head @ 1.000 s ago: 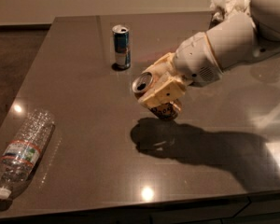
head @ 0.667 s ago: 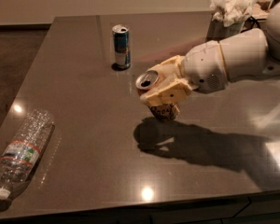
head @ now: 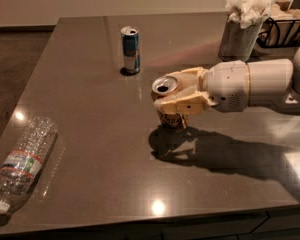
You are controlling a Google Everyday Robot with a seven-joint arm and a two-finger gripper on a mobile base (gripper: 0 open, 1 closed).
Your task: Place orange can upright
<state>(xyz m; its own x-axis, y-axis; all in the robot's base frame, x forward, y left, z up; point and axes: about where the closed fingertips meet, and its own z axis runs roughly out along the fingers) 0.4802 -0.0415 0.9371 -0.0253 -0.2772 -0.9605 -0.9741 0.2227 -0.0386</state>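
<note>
The orange can (head: 166, 88) stands nearly upright in the middle of the dark table (head: 90, 134), its silver top with the opening facing up and a little toward me. Its lower body (head: 173, 120) shows below the fingers and looks to touch the table. My gripper (head: 176, 100) reaches in from the right and is shut on the can, with cream fingers (head: 182, 104) wrapped around its upper body. Most of the can's side is hidden by the fingers.
A slim blue and silver can (head: 130, 49) stands upright behind and to the left. A clear plastic bottle (head: 20, 161) lies near the front left edge. A napkin holder (head: 245, 26) and a black wire basket (head: 285, 29) stand at the back right.
My arm has swung so it now lies level from the right. The can has turned from tilted to nearly upright and come down onto the table.
</note>
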